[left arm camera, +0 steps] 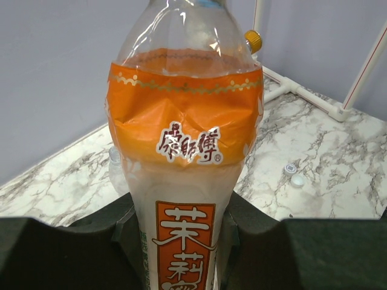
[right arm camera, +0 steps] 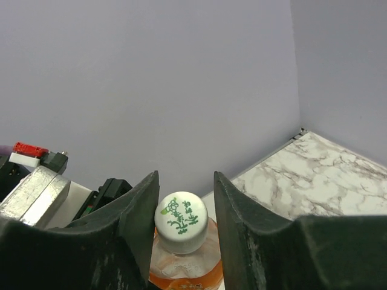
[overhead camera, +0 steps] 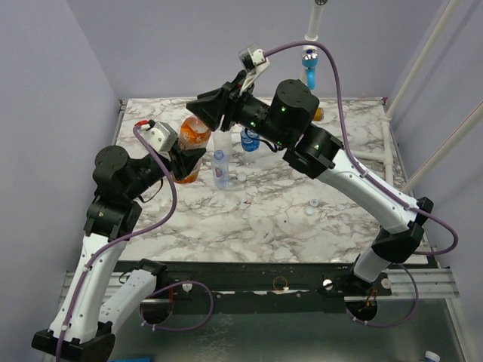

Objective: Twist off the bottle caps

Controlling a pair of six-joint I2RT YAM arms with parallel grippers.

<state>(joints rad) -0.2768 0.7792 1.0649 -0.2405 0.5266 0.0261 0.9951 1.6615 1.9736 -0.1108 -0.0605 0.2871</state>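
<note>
My left gripper point(left arm camera: 181, 232) is shut on the lower body of the orange bottle point(left arm camera: 184, 121), holding it upright above the table's left side point(overhead camera: 195, 136). The bottle's white cap point(right arm camera: 181, 221), printed in green, sits between the fingers of my right gripper point(right arm camera: 185, 194). The right gripper's left finger point(right arm camera: 142, 211) lies against the cap, and a narrow gap shows at the right finger point(right arm camera: 233, 211). In the top view the right gripper point(overhead camera: 202, 115) reaches over the bottle's top. Two loose white caps point(overhead camera: 311, 207) lie on the table to the right.
Three more bottles stand mid-table: a slim light-blue-labelled one point(overhead camera: 219, 167), a clear one point(overhead camera: 223, 142) and a dark-blue-labelled one point(overhead camera: 250, 140). A white pipe frame with a blue fitting point(overhead camera: 309, 64) and an orange fitting point(left arm camera: 253, 40) runs along the back right.
</note>
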